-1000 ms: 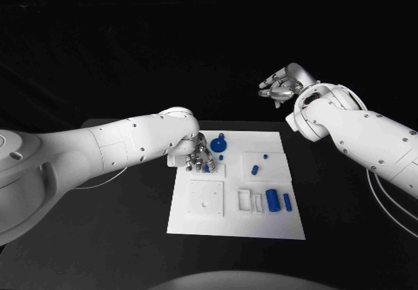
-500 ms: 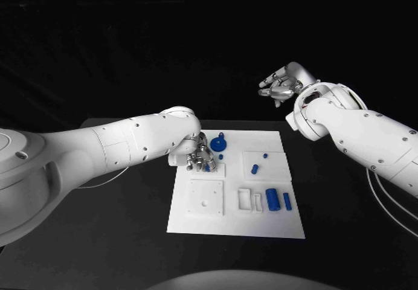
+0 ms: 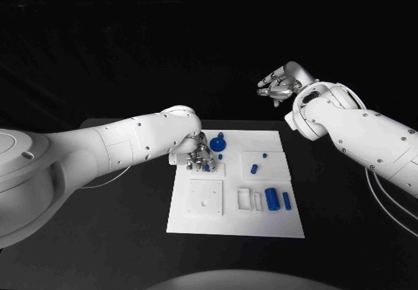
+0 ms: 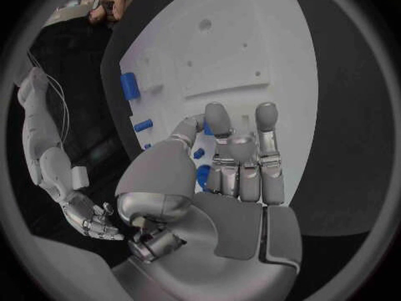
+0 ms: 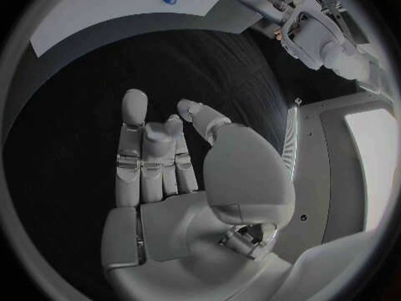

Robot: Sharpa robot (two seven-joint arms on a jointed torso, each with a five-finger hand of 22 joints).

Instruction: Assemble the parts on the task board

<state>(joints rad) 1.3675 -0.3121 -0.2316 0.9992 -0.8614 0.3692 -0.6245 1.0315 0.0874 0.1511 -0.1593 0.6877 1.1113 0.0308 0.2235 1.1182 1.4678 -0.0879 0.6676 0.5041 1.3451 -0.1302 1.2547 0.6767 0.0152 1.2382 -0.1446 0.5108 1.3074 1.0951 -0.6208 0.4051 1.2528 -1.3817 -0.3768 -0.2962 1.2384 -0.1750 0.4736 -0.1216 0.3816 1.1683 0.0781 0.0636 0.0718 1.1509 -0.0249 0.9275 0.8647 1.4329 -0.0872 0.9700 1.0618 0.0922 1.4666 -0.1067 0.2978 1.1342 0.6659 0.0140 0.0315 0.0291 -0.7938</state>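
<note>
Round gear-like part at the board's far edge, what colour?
Blue; the gear-like part shows best in the head view, against the white task board.

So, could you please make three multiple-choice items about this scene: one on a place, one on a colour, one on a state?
1. Where is the left hand?
A. Over the far-left part of the board
B. Off the table
C. At the board's near edge

2. What colour is the round part beside the left hand?
A. Red
B. Blue
C. Green

3. What does the right hand hold?
A. A blue cylinder
B. The board
C. Nothing

Answers:
1. A, the head view shows the hand over the board's far-left part.
2. B, the round part shows blue against the white board.
3. C, the right wrist view shows its palm bare and nothing between its fingers, and the hand is raised beyond the table's far edge.
</note>
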